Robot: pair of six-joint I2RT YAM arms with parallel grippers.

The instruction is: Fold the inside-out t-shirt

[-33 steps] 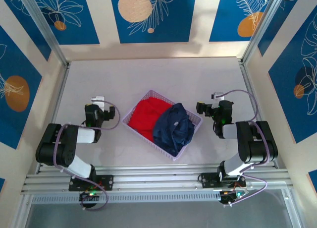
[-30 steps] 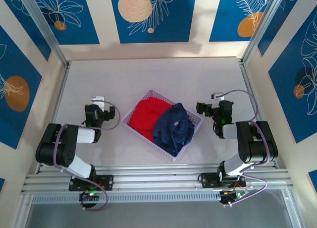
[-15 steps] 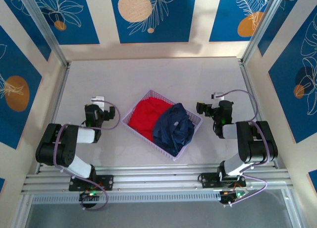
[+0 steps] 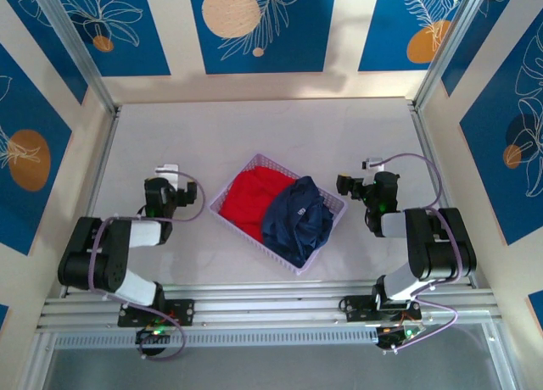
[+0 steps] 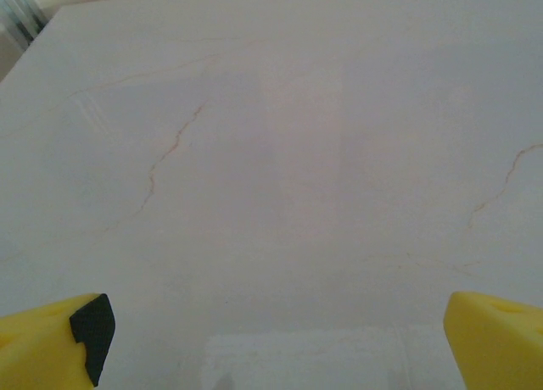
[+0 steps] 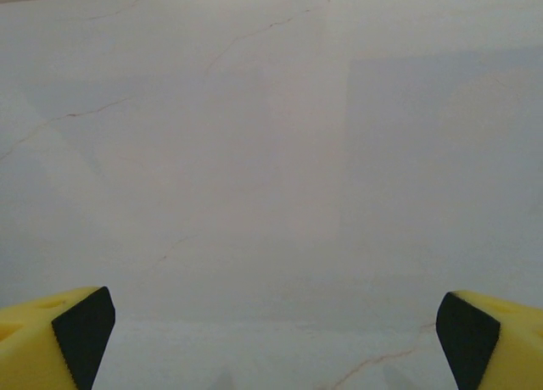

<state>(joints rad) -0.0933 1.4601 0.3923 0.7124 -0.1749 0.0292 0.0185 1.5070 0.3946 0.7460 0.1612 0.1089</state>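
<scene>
The navy blue inside-out t-shirt (image 4: 297,216) lies crumpled in the right half of a lilac basket (image 4: 327,229) at the table's middle, a small pale patch on its top. My left gripper (image 4: 168,171) rests low over the table to the basket's left, open, with nothing between its yellow fingertips (image 5: 59,343). My right gripper (image 4: 366,166) sits to the basket's right, also open and empty; its yellow fingertips (image 6: 59,335) frame bare table in the right wrist view.
A bright red garment (image 4: 250,199) fills the basket's left half. The pale marbled table (image 4: 254,127) stretches behind the basket to the back wall. Metal frame posts (image 4: 106,144) line both sides, and a rail (image 4: 271,301) runs along the near edge.
The left arm's shoulder has shifted slightly lower and to the left; both grippers and the garments stay where they were.
</scene>
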